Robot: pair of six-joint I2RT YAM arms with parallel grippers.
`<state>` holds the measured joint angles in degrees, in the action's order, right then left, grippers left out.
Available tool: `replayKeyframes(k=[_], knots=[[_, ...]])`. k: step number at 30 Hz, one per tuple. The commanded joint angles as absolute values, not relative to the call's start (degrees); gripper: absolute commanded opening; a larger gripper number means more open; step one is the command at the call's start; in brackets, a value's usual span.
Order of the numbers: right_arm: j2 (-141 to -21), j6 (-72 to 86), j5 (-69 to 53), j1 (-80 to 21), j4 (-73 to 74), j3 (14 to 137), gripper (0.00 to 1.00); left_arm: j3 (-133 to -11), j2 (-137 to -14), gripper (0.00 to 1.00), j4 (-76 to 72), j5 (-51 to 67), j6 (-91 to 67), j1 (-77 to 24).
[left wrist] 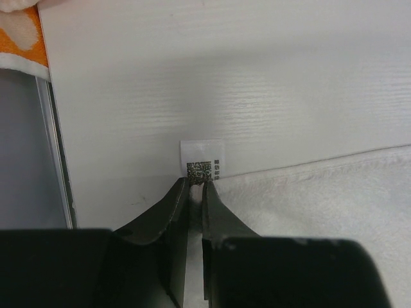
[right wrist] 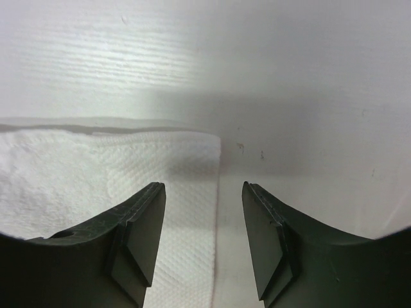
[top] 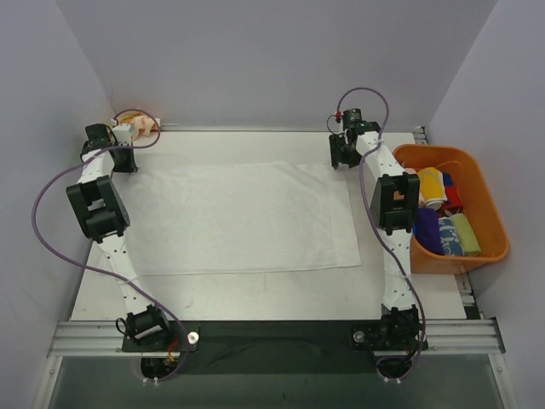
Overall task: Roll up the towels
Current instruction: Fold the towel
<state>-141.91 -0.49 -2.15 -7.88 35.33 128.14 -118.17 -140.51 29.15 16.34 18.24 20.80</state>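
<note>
1. Large plain white cloth towel [top: 238, 217]: spread flat, centre of white table [top: 255, 290].
2. Orange plastic bin [top: 494, 230], table's R side: holds small coloured rolled towels [top: 447, 217].
3. Cream towel w/ orange blotches [top: 143, 126]: bunched at far-L corner.
4. Your R gripper [right wrist: 202, 187]: approx. half open, holding nothing, over white towel's far-R corner.
5. Your L gripper [left wrist: 196, 186]: nearly closed, pinching white towel's far-L corner by its label [left wrist: 201, 160].

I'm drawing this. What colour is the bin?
The bin is orange, clearest in the top view.
</note>
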Motion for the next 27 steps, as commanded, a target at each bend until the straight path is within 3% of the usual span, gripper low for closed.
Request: replayKeyframes(k=[1, 10, 17, 27], knots=[[-139.0, 6.4, -5.5, -6.9, 30.9, 127.9, 0.52, -117.7, -139.1, 0.07, 32.2, 17.0, 18.5, 20.9], [-140.8, 7.6, -3.6, -7.6, 28.7, 131.0, 0.55, -118.1, -139.2, 0.11, 32.3, 17.5, 18.0, 20.8], [-141.1, 0.9, -6.2, -8.2, 31.4, 131.0, 0.63, -118.9, -139.1, 0.14, 33.2, 17.8, 18.0, 20.7], [-146.2, -13.7, 2.5, -10.8, 35.4, 130.2, 0.6, -119.5, -138.7, 0.15, 33.5, 18.2, 18.0, 20.7]])
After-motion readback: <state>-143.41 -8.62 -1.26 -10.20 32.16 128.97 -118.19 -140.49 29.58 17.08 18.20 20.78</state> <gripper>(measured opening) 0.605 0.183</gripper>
